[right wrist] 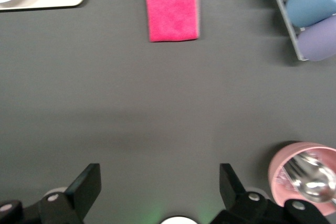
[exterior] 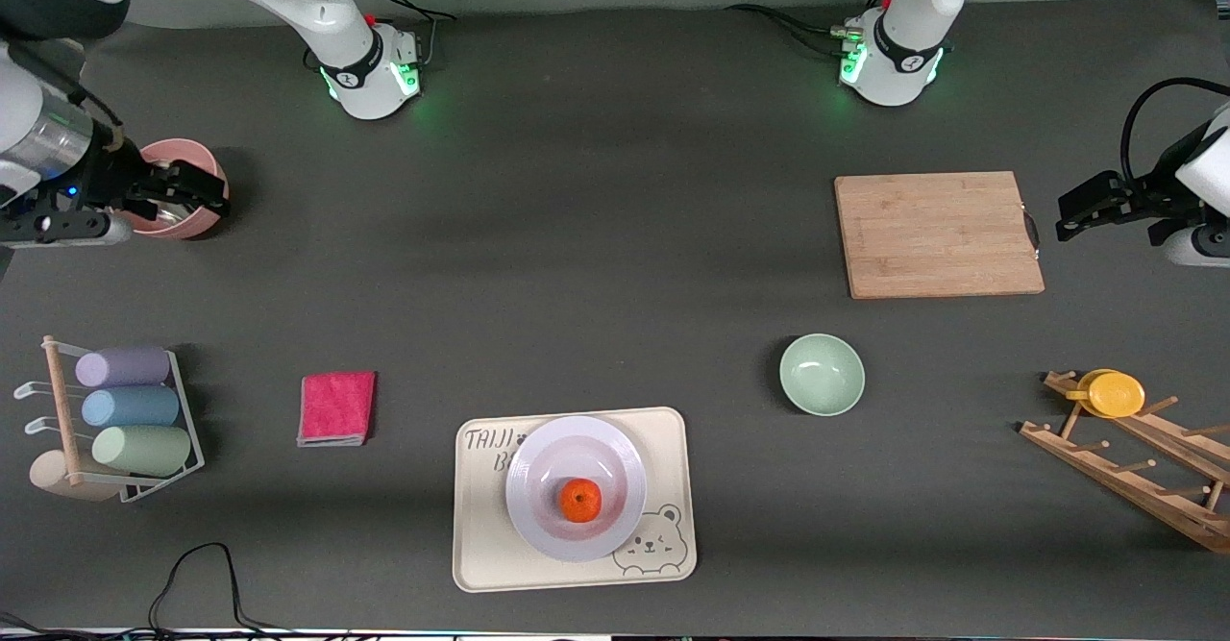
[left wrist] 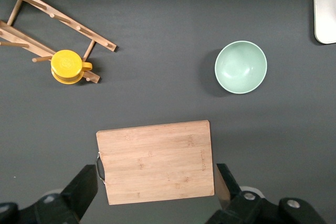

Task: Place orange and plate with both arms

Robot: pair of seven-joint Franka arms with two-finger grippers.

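Your orange (exterior: 580, 501) sits in the plate (exterior: 538, 516), which rests on the tray (exterior: 478, 545) near the front camera. Both tools are well apart from them: left tool (exterior: 1084, 212) open over the board (exterior: 937, 234), right tool (exterior: 197, 191) open over the pink bowl (exterior: 192, 156).

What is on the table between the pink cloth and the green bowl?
The cream bear tray lies between the pink cloth and the green bowl, a bit nearer the front camera. On it sits the plate holding the orange. The front view shows this.
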